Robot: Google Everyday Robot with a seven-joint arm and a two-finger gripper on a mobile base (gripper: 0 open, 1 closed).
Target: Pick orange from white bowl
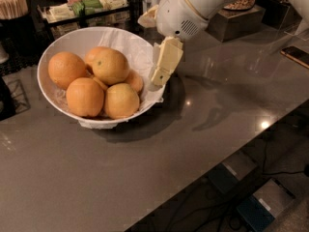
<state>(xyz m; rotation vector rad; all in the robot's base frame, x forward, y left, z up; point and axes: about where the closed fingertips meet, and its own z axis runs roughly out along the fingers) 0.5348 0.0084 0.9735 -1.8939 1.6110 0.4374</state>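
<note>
A wide white bowl [63, 42] lined with white paper stands on the grey counter at the left. It holds several oranges [110, 65] piled together, one small one at the right partly hidden. My gripper [163, 67] hangs from the white arm over the bowl's right rim, its cream fingers [166, 61] pointing down beside the paper lining. It holds nothing that I can see.
A grey counter [145, 158] runs to a front edge at the lower right, with the floor and boxes below. At the back stand a tray of packets [84, 6], a cup of sticks [13, 4] and a metal box [236, 21]. A phone [294, 56] lies at the far right.
</note>
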